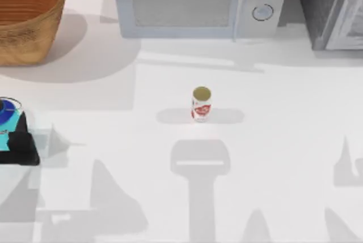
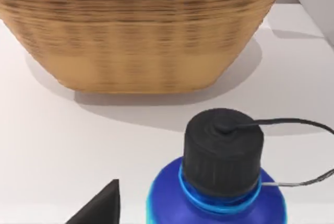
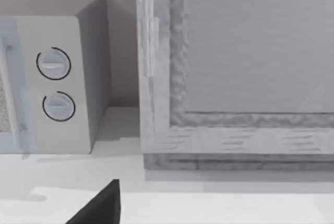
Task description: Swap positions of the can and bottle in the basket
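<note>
The basket point(image 1: 25, 19) stood at the table's far left corner, tan outside, ribbed orange inside, apparently empty. The can point(image 1: 201, 104) stood upright mid-table, so it was out; the blue bottle point(image 2: 219, 182) was at the left edge beside the left gripper point(image 1: 14, 132), not yet gripped. How open its fingers were, I cannot tell.

Rough woven wicker basket point(image 2: 141, 31), glossy blue bottle point(image 2: 216, 203) (matt black cap), smooth white table point(image 1: 272, 141)

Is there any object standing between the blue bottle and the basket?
No visible object is between them. The blue bottle stands near the table's left edge, and only bare table lies between it and the wicker basket.
</note>
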`<action>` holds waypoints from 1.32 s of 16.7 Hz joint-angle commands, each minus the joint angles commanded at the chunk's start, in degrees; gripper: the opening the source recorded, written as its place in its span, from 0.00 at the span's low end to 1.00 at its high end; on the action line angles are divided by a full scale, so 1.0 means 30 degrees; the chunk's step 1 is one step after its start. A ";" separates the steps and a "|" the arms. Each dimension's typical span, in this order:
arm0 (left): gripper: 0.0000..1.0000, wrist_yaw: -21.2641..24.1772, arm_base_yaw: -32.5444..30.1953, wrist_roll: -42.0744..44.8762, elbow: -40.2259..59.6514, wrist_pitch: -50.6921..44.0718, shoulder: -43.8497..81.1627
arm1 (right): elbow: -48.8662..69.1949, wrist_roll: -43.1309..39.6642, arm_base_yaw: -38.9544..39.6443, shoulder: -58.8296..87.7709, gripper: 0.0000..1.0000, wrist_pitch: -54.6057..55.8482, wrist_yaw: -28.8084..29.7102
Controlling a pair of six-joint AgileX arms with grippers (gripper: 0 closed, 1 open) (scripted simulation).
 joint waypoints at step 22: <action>1.00 0.0151 -0.0072 0.0110 0.3478 0.6681 1.1739 | 0.0000 0.0000 0.0000 0.0000 1.00 0.0000 0.0000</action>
